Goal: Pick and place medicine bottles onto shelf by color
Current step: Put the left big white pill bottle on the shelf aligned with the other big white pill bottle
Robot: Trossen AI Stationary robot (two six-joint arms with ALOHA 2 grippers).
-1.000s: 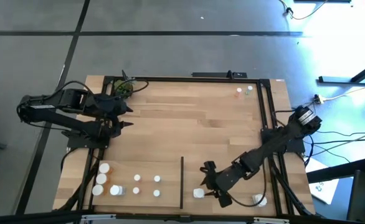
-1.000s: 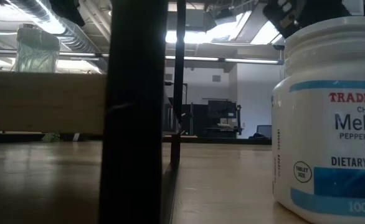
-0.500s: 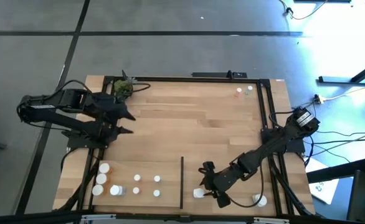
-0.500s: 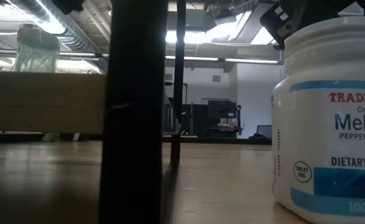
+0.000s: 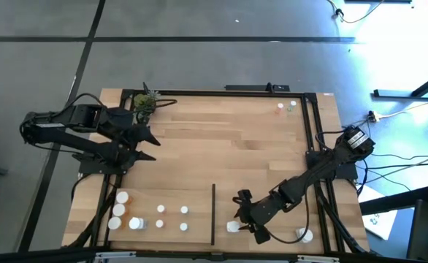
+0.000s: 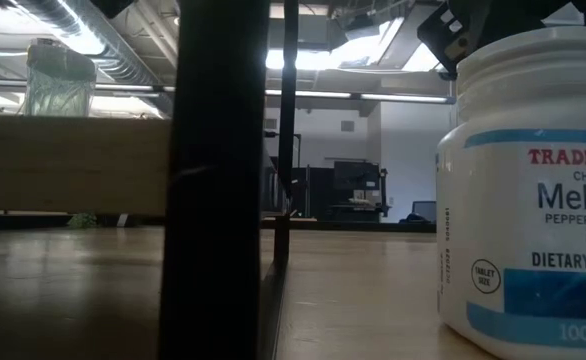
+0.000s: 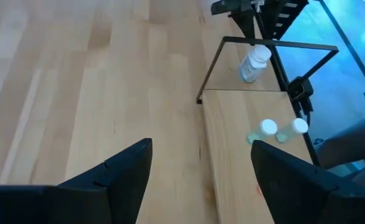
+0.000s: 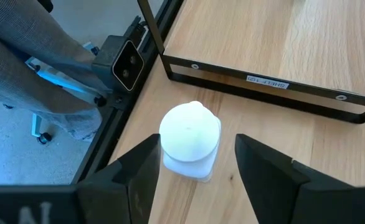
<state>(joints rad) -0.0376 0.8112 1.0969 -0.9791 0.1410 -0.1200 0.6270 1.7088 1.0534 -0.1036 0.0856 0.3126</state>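
High view: spread right pincer (image 5: pixel 236 223) hovers beside white bottle (image 5: pixel 232 227), near divider (image 5: pixel 213 213).

A robotics lab or workshop in an open industrial room. Seen from above, a light-wood worktop (image 5: pixel 221 153) framed by black metal rails (image 5: pixel 312 146) stands on a grey concrete floor (image 5: pixel 199 44), with cables (image 5: pixel 400 175) trailing at the right. The table-level view shows exposed silver ducting (image 6: pixel 93 45) upper left, strip lights (image 6: pixel 373 97), and computer monitors (image 6: pixel 358 190) at the back.
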